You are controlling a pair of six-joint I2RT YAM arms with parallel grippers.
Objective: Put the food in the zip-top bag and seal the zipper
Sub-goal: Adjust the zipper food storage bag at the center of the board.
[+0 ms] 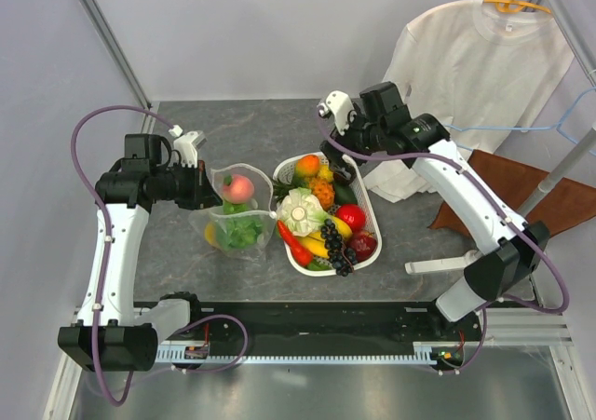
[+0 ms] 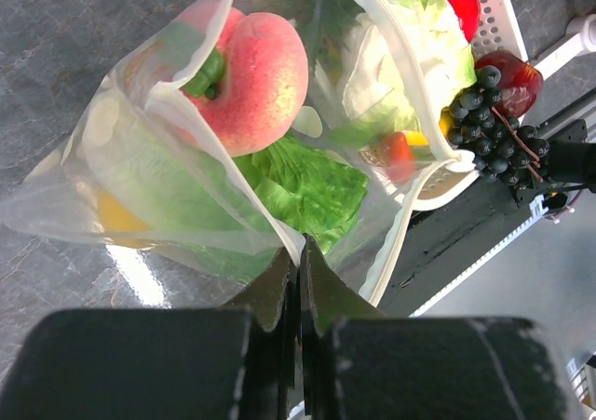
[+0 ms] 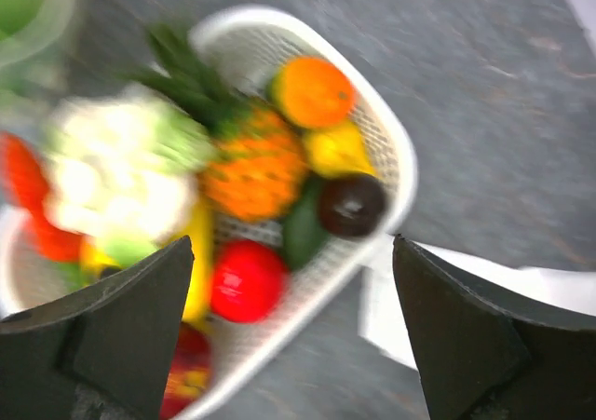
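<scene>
At the left claw (image 2: 300, 262), your fingers are pinched shut on the mouth edge of the zip-top bag (image 2: 186, 187), holding it up with a peach (image 2: 256, 80) and lettuce (image 2: 307, 182) inside. Just right of that claw sits the basket (image 3: 382, 113), its long axis running near to far. Over its far end your right claw (image 3: 293, 252) hangs wide and empty, nearer the remaining food (image 3: 244, 280). The bag lies to its left.

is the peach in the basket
No, the peach sits inside the bag, left of the basket.
</scene>
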